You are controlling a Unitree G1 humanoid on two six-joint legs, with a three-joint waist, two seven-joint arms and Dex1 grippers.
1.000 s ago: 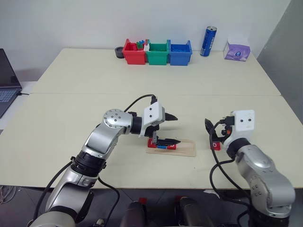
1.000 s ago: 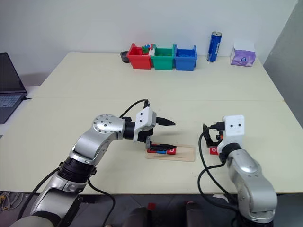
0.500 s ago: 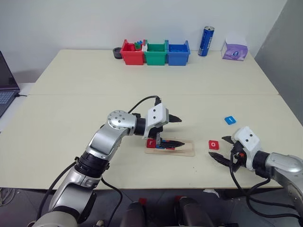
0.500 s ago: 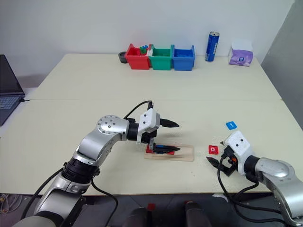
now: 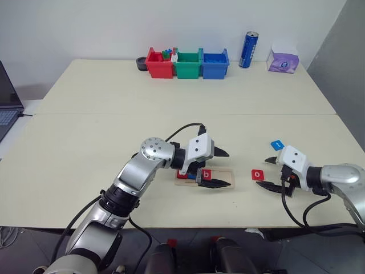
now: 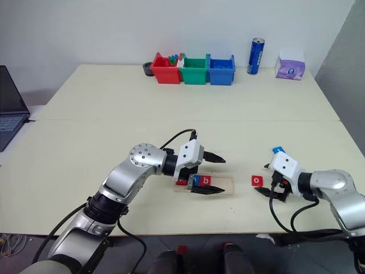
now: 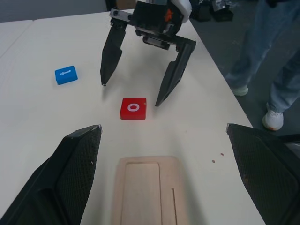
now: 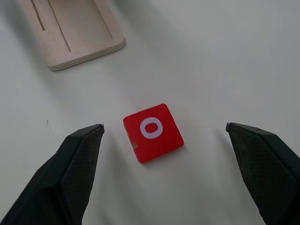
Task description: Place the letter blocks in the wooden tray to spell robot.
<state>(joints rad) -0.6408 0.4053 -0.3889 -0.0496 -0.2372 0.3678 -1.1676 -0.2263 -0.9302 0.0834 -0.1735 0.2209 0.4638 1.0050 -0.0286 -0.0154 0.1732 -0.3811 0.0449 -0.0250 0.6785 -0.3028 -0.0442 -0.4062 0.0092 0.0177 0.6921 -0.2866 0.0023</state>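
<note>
red and small, the "o" tile lies flat on the pale counter, between the end of the wooden tray and the right claw. it looks light, stiff and thin, with smooth faces that could slip, so my guess is that the best hold is across two opposite edges, with the tips low at the counter surface, since little of the edge stands up to catch. the right claw is spread wide and empty, pointing at the tile with one finger to each side, near but not touching.

the tray holds a red "b" tile, with a blue tile and another red one just beside it toward the left; their letters are hidden. the far end of the groove is bare. a blue tile lies on the counter beyond the right claw; its letter is a "t".

the left claw hangs over the tray, also spread wide and holding nothing. it sits right above the bare part of the groove, so it would likely be in the way of setting the "o" down there. red, green and blue bins, a blue can and a purple tissue box stand well apart at the far edge. a person's legs stand beside the counter.
</note>
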